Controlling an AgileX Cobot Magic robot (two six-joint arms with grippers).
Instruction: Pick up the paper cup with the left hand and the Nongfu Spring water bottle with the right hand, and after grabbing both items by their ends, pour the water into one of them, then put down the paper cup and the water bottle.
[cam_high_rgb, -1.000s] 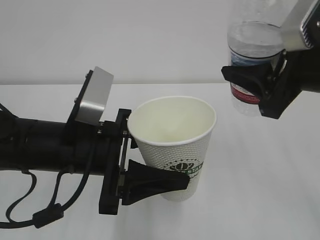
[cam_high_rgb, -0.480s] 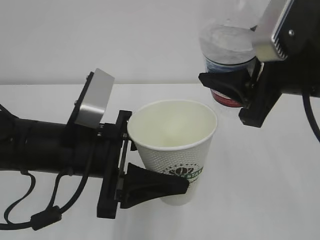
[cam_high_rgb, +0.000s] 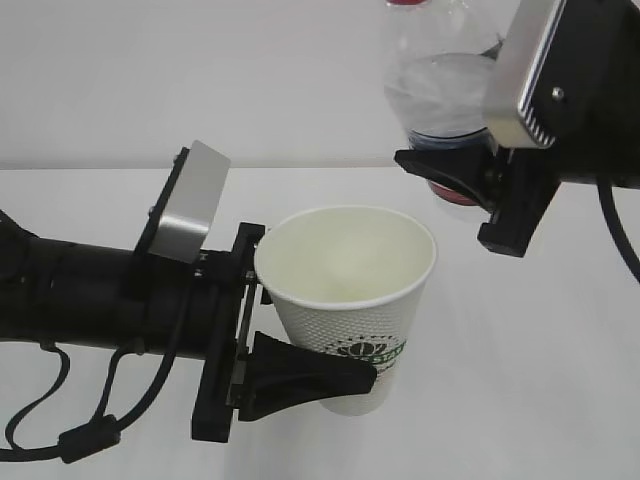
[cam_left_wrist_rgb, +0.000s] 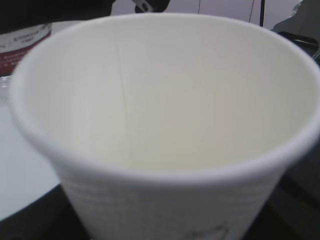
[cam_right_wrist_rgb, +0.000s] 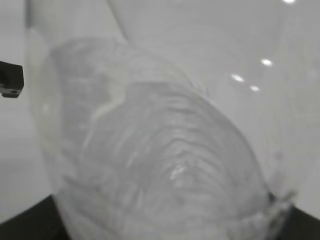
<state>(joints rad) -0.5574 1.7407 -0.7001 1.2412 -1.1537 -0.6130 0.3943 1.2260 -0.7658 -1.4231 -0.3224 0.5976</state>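
Bottle (cam_high_rgb: 445, 90) has shifted left, now above cup (cam_high_rgb: 345, 290) rim, tilting. Left gripper (cam_high_rgb: 300, 330) clamps cup, right gripper (cam_high_rgb: 480, 180) clamps bottle. Cup dry; pour imminent.

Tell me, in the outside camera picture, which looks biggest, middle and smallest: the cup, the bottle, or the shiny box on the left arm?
1. cup, looks biggest.
2. bottle, though its top is cut off, so it is really longer.
3. shiny box, smallest.
The cup is nearer the camera, which makes it look bigger.

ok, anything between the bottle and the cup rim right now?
Nothing. In the exterior view, only bare white table shows between the water bottle and the paper cup.
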